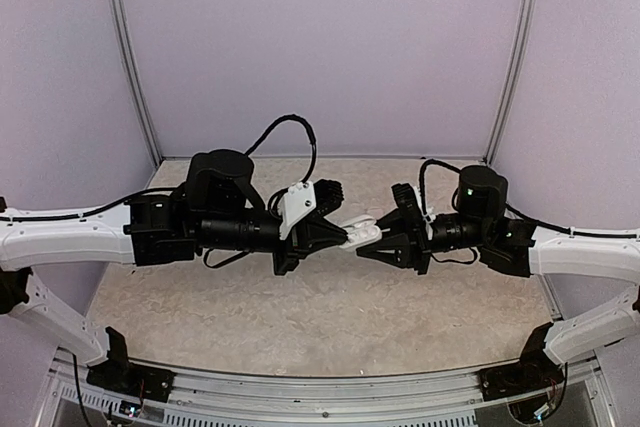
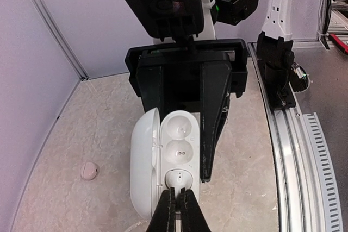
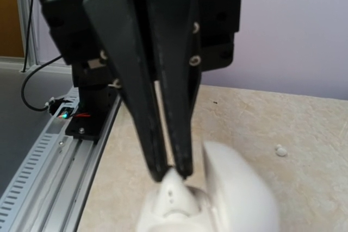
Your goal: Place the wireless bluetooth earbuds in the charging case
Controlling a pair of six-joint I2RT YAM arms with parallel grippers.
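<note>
We should push the earbud (image 2: pixel 178 180), pinched in the left gripper (image 2: pixel 174 210), squarely into the case (image 2: pixel 145 161) clamped by the right gripper (image 2: pixel 184 153).

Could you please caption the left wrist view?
Left gripper at an earbud in the right gripper's open case; another earbud lies loose.
</note>
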